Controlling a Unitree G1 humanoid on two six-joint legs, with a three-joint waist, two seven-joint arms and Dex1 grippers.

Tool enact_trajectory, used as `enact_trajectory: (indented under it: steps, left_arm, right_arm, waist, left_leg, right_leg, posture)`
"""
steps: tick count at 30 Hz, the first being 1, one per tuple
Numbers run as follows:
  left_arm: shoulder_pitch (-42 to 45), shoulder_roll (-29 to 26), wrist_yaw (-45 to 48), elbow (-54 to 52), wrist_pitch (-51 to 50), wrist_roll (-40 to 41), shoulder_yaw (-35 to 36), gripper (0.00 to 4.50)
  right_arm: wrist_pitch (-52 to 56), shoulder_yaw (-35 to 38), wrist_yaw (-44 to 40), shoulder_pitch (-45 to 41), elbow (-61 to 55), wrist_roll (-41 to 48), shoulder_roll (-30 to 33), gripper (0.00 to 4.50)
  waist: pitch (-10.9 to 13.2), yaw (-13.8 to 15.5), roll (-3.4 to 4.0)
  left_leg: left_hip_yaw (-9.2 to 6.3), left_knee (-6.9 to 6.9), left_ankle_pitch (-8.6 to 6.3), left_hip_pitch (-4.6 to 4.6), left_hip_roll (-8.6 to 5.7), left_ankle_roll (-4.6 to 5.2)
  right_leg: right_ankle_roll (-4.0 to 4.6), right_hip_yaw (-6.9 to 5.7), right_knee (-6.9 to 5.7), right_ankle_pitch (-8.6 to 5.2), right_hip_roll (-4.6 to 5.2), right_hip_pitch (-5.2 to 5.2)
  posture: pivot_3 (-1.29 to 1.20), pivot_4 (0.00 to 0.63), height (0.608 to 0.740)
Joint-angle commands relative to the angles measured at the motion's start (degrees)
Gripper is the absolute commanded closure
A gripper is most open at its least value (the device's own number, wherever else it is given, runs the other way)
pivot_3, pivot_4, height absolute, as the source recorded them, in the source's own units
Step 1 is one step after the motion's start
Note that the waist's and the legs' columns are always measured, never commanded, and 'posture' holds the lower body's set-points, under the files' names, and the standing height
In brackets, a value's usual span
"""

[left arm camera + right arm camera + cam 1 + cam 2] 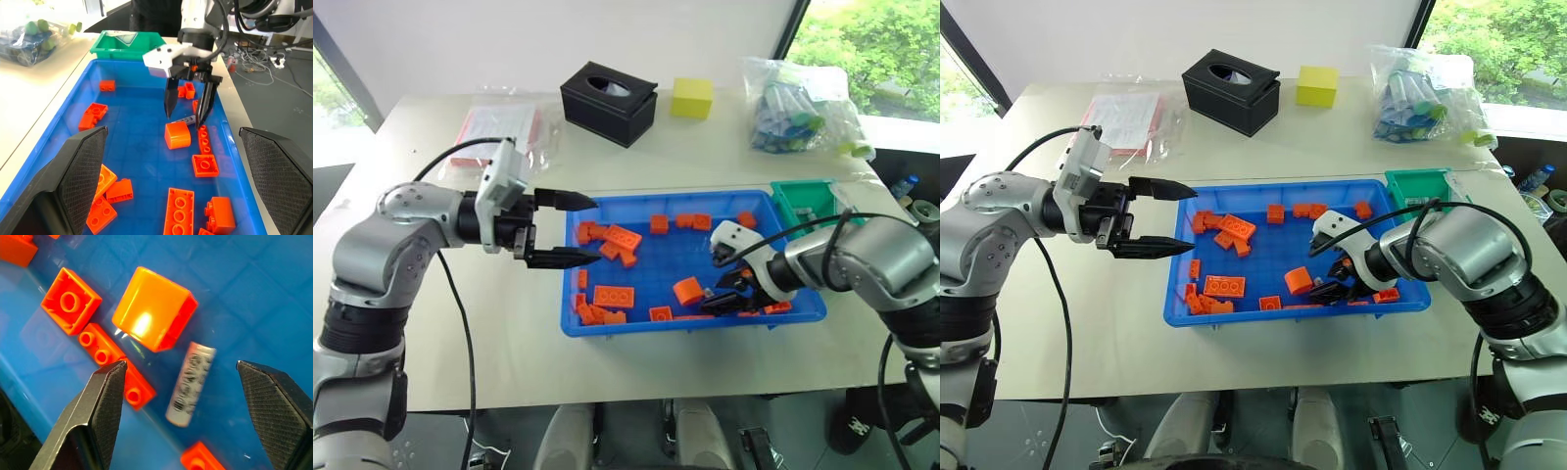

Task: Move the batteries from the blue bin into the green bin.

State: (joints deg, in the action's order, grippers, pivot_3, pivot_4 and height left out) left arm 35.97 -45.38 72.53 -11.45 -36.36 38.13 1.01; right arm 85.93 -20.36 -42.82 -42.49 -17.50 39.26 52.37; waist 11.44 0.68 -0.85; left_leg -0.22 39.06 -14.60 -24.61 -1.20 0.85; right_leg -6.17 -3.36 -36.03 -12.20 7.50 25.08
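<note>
One battery [190, 384] is seen in the blue bin [570, 323] on the white desk [509, 343], between the spread fingers of the right gripper [187, 107]; the left gripper [568, 230] is likewise held open.

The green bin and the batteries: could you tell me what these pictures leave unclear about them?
- Green bin contents: head views, near wall and right arm hide the inside.
- More batteries besides the battery between the open right gripper's fingers: too small among the orange bricks in the blue bin.

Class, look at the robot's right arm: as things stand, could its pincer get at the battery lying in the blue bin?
Probably yes. The right pincer is open above the battery, which lies flat between its fingers on the blue bin floor. An orange brick sits close beside it and might get nudged.
</note>
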Motion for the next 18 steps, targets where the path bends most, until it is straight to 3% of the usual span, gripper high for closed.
enact_trajectory:
  steps: [1,3,6,12,18]
  left_arm:
    - [1.5,-0.6,0.3,-0.6,1.2,0.5,1.6,0.00]
    - [1.7,-0.6,0.3,-0.5,1.4,0.4,1.6,0.00]
    - [2.0,-0.7,0.5,0.0,1.6,0.2,1.4,0.00]
    - [2.1,-1.1,1.4,0.3,1.7,0.1,1.1,0.00]
    - [2.4,-1.4,3.0,-0.3,0.9,0.8,0.6,0.00]
  right_arm:
    - [-1.4,-0.6,0.7,0.5,-0.8,-1.9,-0.1,0.86]
    - [-4.4,-2.8,0.2,1.5,-1.6,-3.9,1.2,0.86]
    - [-9.3,-5.0,-0.9,2.8,-2.0,-7.2,2.9,1.60]
    - [-10.7,-2.4,-2.6,1.2,-1.0,-8.6,2.6,4.47]
    - [-7.8,6.7,-2.8,-4.2,1.1,-7.0,3.0,4.47]
  waist:
    - [0.0,0.0,0.00]
    - [0.0,0.0,-0.01]
    - [0.0,0.0,-0.03]
    - [0.0,0.0,-0.03]
    - [0.0,0.0,-0.01]
  left_leg:
    - [0.00,0.00,0.00,0.00,0.00,0.00]
    - [-0.01,0.00,0.00,0.00,0.00,0.00]
    - [-0.01,0.01,0.00,0.02,0.00,0.00]
    - [-0.01,0.01,0.00,0.02,0.00,0.00]
    - [0.01,0.01,0.00,0.00,0.00,0.00]
  right_leg:
    - [0.00,0.00,0.00,0.00,0.00,0.00]
    - [0.00,-0.01,0.01,0.00,0.00,-0.01]
    - [0.01,-0.01,0.01,-0.01,0.00,-0.04]
    - [0.00,-0.01,0.00,0.00,-0.01,-0.03]
    - [0.00,-0.01,0.00,0.00,0.00,0.00]
  posture:
    - [0.00,0.150,0.692]
    - [0.00,0.150,0.692]
    - [0.00,0.150,0.692]
    - [0.00,0.150,0.692]
    - [0.00,0.150,0.692]
